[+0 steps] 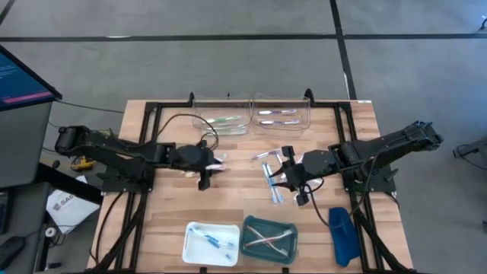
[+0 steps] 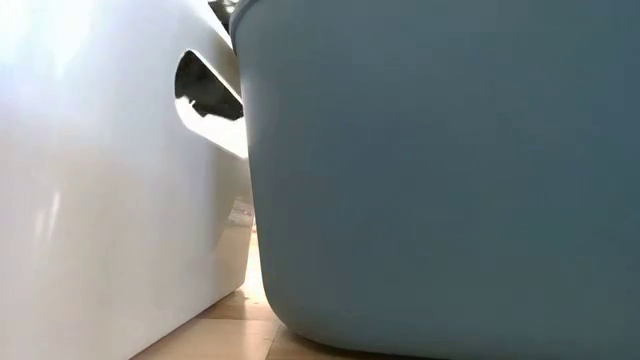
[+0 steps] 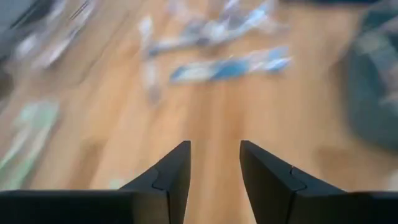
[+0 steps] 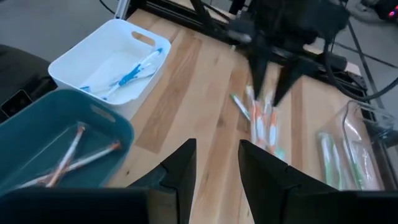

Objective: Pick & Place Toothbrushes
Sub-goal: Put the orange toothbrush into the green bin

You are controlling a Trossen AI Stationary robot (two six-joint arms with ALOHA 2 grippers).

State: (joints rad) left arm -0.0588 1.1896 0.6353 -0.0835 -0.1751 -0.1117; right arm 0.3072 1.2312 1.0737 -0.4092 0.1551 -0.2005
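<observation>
Left gripper (image 1: 215,170) sits left of table centre, fingers (image 3: 171,180) parted by a narrow gap with nothing between them in its wrist view; bare wood shows through. From the right wrist view it hangs over a small pink/orange and green toothbrush cluster (image 4: 261,124), tips well above them. Right gripper (image 1: 291,185) is right of centre, its fingers (image 4: 180,171) likewise narrowly parted and empty, with wood visible in the gap. At its 11 o'clock in the high view lie loose blue and clear-wrapped toothbrushes (image 1: 272,181), very near the jaws. Further out: two clear bins (image 1: 281,118) at 12 o'clock of table centre, the left one holding green brushes, the right one purple-and-white ones; a white bin (image 1: 192,242) with blue-and-white brushes and a teal bin (image 1: 249,245) with pink/orange brushes at 6 o'clock; a dark-blue oblong object (image 1: 342,236) at 4 o'clock. The low view is blocked by the two bin walls. Handling judgement: brushes look light, stiff and thin, and the wrapped ones are probably slippery; they lie flat, so pinch mid-handle across the narrow width, one at a time, jaws low to the wooden table (image 1: 167,198).
</observation>
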